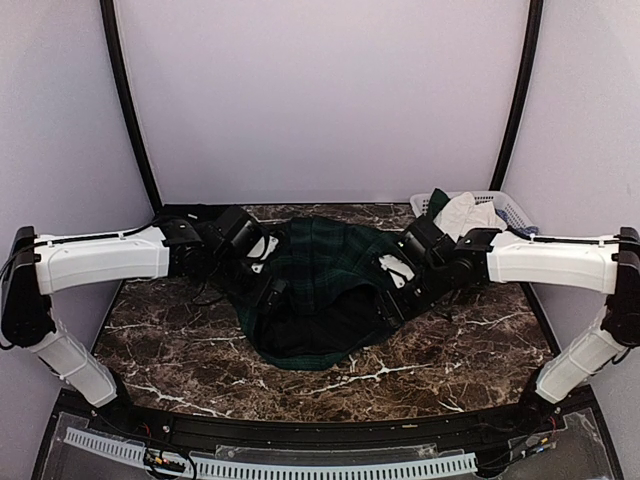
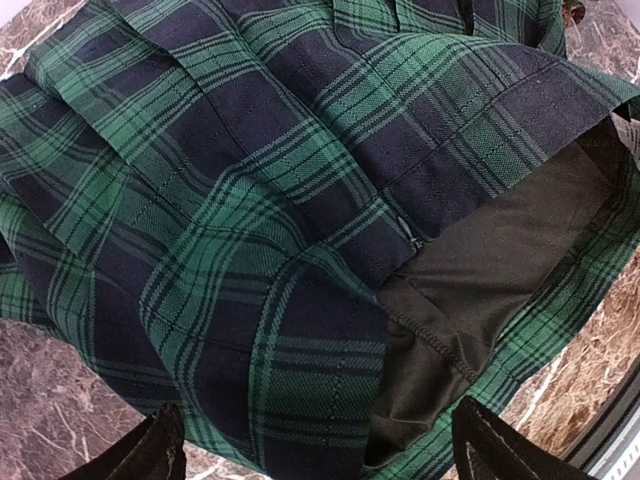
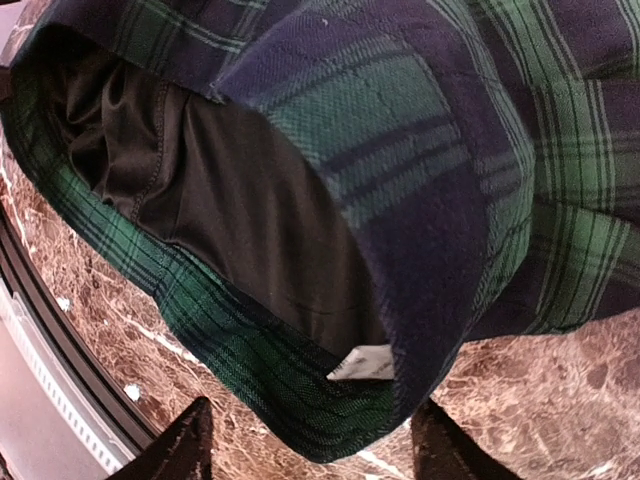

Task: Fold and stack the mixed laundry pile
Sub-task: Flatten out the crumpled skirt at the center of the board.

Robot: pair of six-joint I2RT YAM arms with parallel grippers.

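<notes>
The green-and-navy tartan pleated skirt [image 1: 315, 285] lies crumpled in the middle of the marble table, its black lining [image 1: 325, 320] showing at the open waist. My left gripper [image 1: 272, 293] is open over the skirt's left edge; in the left wrist view [image 2: 315, 450] its fingertips [image 2: 150, 455] straddle the plaid hem and lining [image 2: 470, 290]. My right gripper [image 1: 392, 300] is open at the skirt's right edge; in the right wrist view [image 3: 310, 440] its jaws stand wide around the plaid waist edge [image 3: 300, 390] with a white label [image 3: 362, 363]. The other garments sit in the basket.
A white slatted basket [image 1: 515, 210] stands at the back right with a pale garment [image 1: 470, 215] and a bluish piece inside. Brown marble table [image 1: 200, 350] lies around the skirt. A dark rail runs along the near edge [image 1: 300, 425].
</notes>
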